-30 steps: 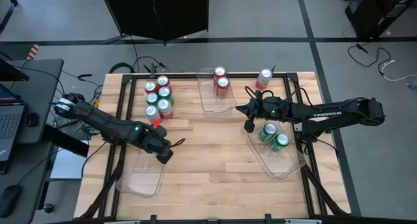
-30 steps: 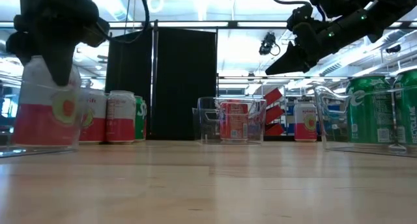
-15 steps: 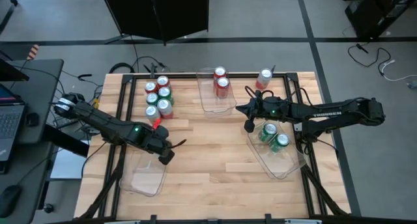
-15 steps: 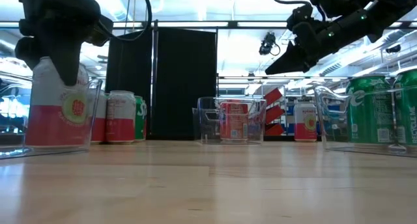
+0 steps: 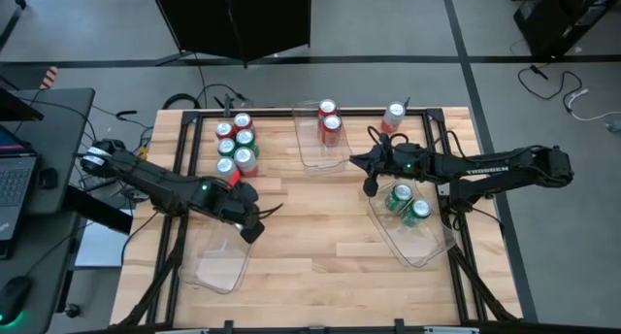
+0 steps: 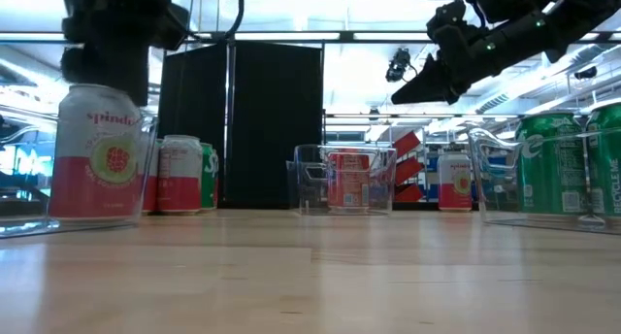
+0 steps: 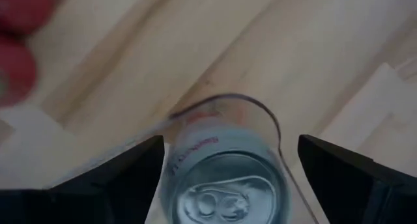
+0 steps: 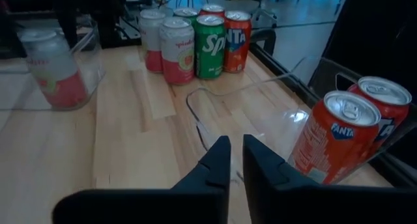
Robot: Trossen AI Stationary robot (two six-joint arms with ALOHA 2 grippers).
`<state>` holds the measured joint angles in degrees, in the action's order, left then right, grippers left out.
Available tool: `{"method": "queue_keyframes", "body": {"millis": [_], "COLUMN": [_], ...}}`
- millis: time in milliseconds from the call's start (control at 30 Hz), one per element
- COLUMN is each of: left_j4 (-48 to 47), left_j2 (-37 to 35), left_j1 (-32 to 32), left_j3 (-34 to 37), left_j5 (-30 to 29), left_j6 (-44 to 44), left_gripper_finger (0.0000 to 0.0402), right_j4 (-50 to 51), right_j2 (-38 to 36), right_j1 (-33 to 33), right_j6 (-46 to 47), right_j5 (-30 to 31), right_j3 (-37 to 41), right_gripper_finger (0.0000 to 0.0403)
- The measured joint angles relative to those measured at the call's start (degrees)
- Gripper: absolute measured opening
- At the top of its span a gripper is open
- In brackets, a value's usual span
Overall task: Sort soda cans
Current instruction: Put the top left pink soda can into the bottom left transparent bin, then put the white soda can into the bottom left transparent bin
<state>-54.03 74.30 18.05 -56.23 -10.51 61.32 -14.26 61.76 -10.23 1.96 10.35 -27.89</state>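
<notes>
Left claw (image 5: 254,227) wide, fingers (image 7: 124,178) spread either side of a white-and-pink can (image 6: 97,154), clear of its sides, holding nothing. Can directly below claw, upright, standing in near-left clear bin (image 5: 215,266) at the bin's far end. Silver top with pull tab seen straight down between the fingers in left wrist view (image 7: 228,198). Upper half pale, lower half pink, round fruit graphic on front.

Right claw (image 5: 370,188) narrow, fingertips nearly together with a thin slit between, empty, raised above desk (image 5: 320,247). Right bin (image 5: 412,239) just beside and below it, toward near-right side, holding two green cans (image 5: 408,204), upright, silver tops. Far middle bin (image 5: 320,154) ahead-left of right claw, two red cans (image 5: 329,117) inside, upright; orange-red label with white lettering visible in right wrist view (image 8: 332,139).

Lone white-and-pink can (image 5: 393,118) upright at far edge of desk, just beyond right claw.

Unsorted cluster of cans (image 5: 236,145) on far-left desk, beyond left claw, well apart from right claw: mixed white-pink, green, red, all upright, packed touching or nearly so. Exact count per colour hard to tell.
</notes>
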Motion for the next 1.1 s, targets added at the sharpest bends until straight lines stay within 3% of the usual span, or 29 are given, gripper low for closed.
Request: {"method": "queue_keyframes", "body": {"millis": [167,333,467,600,700,900,1100], "left_j4": [-5.84,-9.57,-6.43,0.31,6.83,19.47,23.87], "left_j2": [0.0,-0.07,-0.07,-0.17,-0.37,-0.37,-0.37], "left_j1": [-1.02,-1.25,-1.12,-1.28,-2.41,-6.0,-9.55], "left_j3": [-3.5,-5.56,-5.59,-4.15,-2.18,0.58,0.68], "left_j5": [-2.41,-7.96,-13.02,-14.27,-10.2,3.86,8.84], "left_j6": [-3.11,-7.68,-13.42,-20.98,-26.52,-35.71,-42.4], "left_gripper_finger": [0.0362,0.0354,0.0327,0.0276,0.0222,0.0119,0.008], "right_j4": [-1.4,2.02,10.25,14.43,16.19,16.74,17.4], "right_j2": [0.02,-0.02,-0.04,-0.04,-0.04,-0.04,0.56], "right_j1": [-0.07,-1.48,-5.79,-13.0,-18.91,-29.45,-35.52], "right_j6": [-0.46,-0.89,-0.14,1.64,3.16,4.35,4.7], "right_j5": [2.59,11.24,17.43,18.3,17.96,13.01,6.63], "right_j3": [-0.03,-2.41,-5.32,-6.49,-6.53,-6.53,-6.53], "right_gripper_finger": [0.0067,0.0121,0.0173,0.0228,0.0266,0.032,0.0336]}}
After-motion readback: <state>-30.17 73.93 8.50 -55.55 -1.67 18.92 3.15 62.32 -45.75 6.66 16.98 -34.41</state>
